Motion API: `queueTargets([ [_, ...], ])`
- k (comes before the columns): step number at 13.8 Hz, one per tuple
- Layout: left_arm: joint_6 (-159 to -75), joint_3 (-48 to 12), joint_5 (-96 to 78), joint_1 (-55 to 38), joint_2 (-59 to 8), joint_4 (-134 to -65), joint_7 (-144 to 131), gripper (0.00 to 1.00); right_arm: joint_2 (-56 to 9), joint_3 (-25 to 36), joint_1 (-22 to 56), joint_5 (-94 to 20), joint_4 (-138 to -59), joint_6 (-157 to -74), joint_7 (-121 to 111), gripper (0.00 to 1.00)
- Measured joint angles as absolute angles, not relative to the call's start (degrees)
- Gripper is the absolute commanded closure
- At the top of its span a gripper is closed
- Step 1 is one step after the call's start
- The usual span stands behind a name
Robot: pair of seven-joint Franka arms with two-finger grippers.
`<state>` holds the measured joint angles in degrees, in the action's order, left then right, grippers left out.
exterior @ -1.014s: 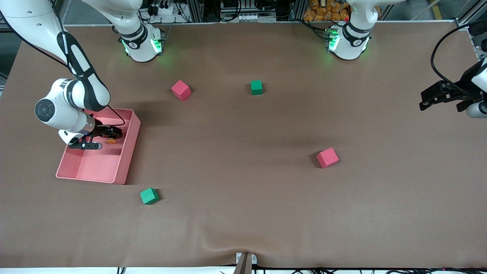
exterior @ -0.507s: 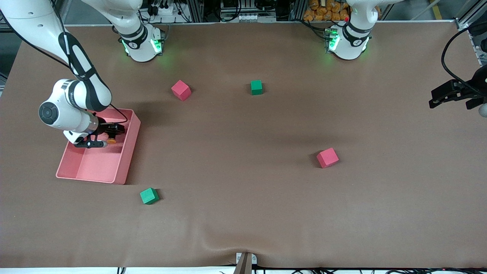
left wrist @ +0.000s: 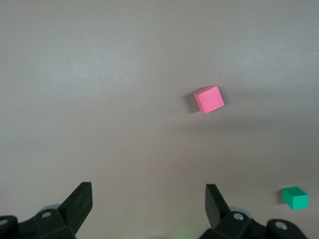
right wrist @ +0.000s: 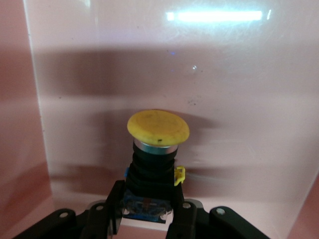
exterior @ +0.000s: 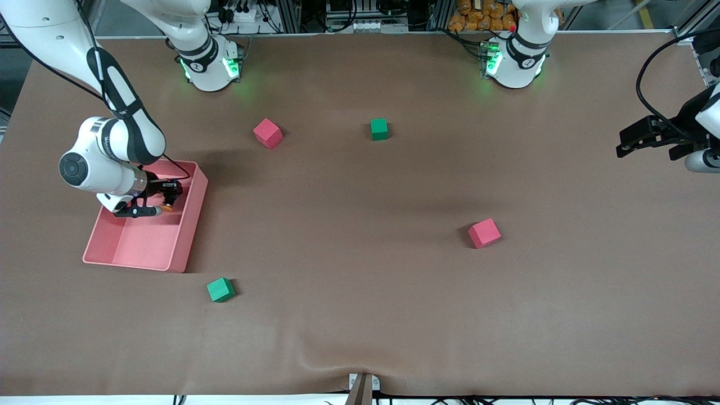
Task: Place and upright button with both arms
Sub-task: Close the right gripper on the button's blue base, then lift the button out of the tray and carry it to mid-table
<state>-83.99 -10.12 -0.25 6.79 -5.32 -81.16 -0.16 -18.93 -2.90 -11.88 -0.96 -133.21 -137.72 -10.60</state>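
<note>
Gripping button (right wrist: 157,144) between fingers (right wrist: 112,209), right hand (right wrist: 146,211) (inside pink tray (exterior: 140,247)).

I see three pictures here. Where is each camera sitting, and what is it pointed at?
Front view: high across the table, facing both arms' bases; shows the pink tray, four foam cubes and both arms.
Left wrist view: on the waiting left arm, looking down past the open left gripper at bare table, a red cube and a green cube.
Right wrist view: on the right arm inside the tray, showing the right gripper shut on the button.
Shared: the front view also shows the button, the tray and both cubes.
</note>
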Motion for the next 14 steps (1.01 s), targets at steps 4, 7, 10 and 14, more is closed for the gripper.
queueTargets([
  [4, -84.0, -10.1, 0.06, 6.83, -5.32, -81.08, -0.16, 0.0, -18.93, -2.9, -11.88, -0.96, -132.49, -137.71, -10.67, 1.0],
  [7, -84.03, -10.03, 0.08, 6.99, -5.3, -81.02, -0.16, 0.0, -18.7, -2.72, -11.91, -0.96, -129.88, -136.53, -12.63, 1.0],
  [10, -84.03, -9.86, 0.08, 7.09, -5.25, -80.86, -0.16, 0.0, -18.12, -2.52, -11.93, -0.96, -124.16, -129.74, -14.26, 1.0],
  [14, -84.03, -9.84, 0.08, 7.12, -5.22, -80.85, -0.17, 0.0, -17.06, -3.3, -11.65, -0.96, -117.39, -123.21, -15.09, 1.0],
])
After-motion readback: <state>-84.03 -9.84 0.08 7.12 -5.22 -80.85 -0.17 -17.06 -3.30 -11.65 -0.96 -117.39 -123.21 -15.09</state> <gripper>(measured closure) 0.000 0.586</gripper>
